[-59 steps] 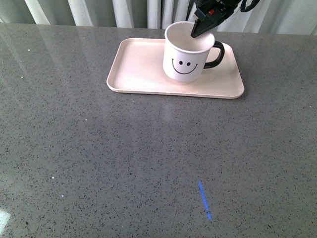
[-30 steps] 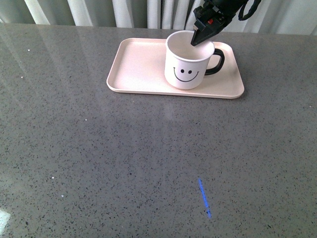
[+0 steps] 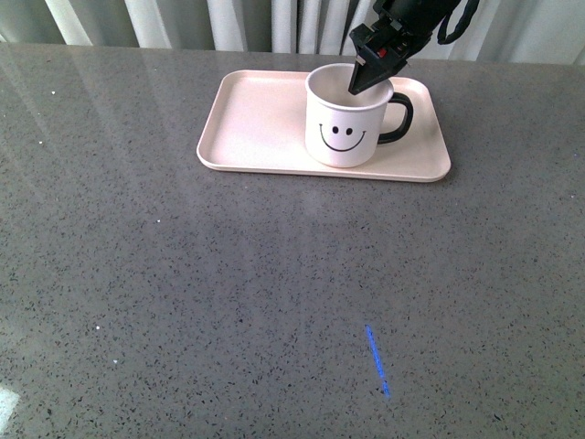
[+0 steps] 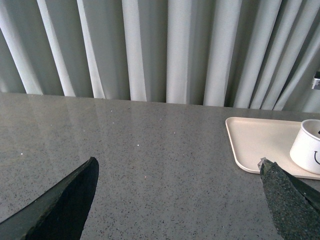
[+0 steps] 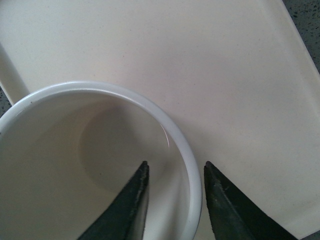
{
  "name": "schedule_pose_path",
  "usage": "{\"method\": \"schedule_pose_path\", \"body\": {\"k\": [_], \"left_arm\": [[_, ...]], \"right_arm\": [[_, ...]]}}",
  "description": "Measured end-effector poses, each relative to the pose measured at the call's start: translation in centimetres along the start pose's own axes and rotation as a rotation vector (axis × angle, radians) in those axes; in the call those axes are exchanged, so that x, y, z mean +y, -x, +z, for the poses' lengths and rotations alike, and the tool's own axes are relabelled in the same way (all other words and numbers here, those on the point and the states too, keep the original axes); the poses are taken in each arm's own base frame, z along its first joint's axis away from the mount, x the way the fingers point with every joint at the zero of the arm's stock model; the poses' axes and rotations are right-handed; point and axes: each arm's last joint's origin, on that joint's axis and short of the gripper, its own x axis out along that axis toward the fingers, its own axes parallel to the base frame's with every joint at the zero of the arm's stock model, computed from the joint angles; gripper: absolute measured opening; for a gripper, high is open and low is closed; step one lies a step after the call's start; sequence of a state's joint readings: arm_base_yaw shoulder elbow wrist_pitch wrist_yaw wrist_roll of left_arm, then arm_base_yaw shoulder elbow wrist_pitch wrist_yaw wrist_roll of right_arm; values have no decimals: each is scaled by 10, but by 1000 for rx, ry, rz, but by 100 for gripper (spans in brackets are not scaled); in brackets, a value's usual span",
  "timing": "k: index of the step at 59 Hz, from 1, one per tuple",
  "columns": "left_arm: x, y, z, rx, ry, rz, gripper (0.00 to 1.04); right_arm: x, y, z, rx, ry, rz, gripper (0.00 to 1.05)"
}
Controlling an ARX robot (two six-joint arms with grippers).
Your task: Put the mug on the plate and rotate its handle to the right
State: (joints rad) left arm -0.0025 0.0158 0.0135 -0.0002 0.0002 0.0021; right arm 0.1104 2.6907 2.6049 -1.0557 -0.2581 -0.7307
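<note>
The white mug (image 3: 345,119) with a black smiley face stands upright on the pale pink plate (image 3: 256,119) at the far side of the table. Its black handle (image 3: 400,117) points right. My right gripper (image 3: 358,84) is open, its jaws straddling the mug's far rim, one inside and one outside, not clamped. In the right wrist view the rim (image 5: 175,140) runs between the fingers (image 5: 130,200), with the plate (image 5: 200,65) beneath. My left gripper (image 4: 177,167) is open and empty over bare table; the mug (image 4: 307,147) and plate (image 4: 255,140) show off to one side.
The grey speckled table (image 3: 228,293) spreads in front of the plate. A short blue mark (image 3: 377,363) lies on the table near the front. Pale curtains (image 3: 238,23) hang behind the far edge.
The mug has shifted slightly right and nearer on the plate, and my right gripper has come a little nearer with it, still at the rim with its jaws now apart.
</note>
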Motion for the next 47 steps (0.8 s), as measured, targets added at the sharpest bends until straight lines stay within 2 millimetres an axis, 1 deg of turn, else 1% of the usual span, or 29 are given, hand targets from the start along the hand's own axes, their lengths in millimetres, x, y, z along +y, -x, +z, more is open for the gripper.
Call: {"method": "schedule_pose_path", "body": {"k": [4,5,7,11,19,22,34,39,40,46,47], "left_arm": [[0,0,0,0,0,0,96],[0,0,0,0,0,0,96],[0,0,0,0,0,0,96],[0,0,0,0,0,0,95],[0,0,0,0,0,0,96],[0,0,0,0,0,0,96],[0,0,0,0,0,0,95],[0,0,0,0,0,0,96],[0,0,0,0,0,0,96],[0,0,0,0,0,0,95],[0,0,0,0,0,0,96]], "right_arm": [[0,1,1,-6,0,5,49],[0,1,1,-12,0,11,54],[0,4,2,-20,-1,20,61],[-1,9,5,-35,2,19,70],[-6,27,12,-86,7,0,90],[-8,34,14,-116,9,-5,96],[-14,55,9,-210,-7,8,96],[-12,68,5,-268,-11,7,96],[-9,79,3,-303,-5,7,96],[2,103,1,-368,12,-25,95],[4,108,1,-380,-6,-87,93]]}}
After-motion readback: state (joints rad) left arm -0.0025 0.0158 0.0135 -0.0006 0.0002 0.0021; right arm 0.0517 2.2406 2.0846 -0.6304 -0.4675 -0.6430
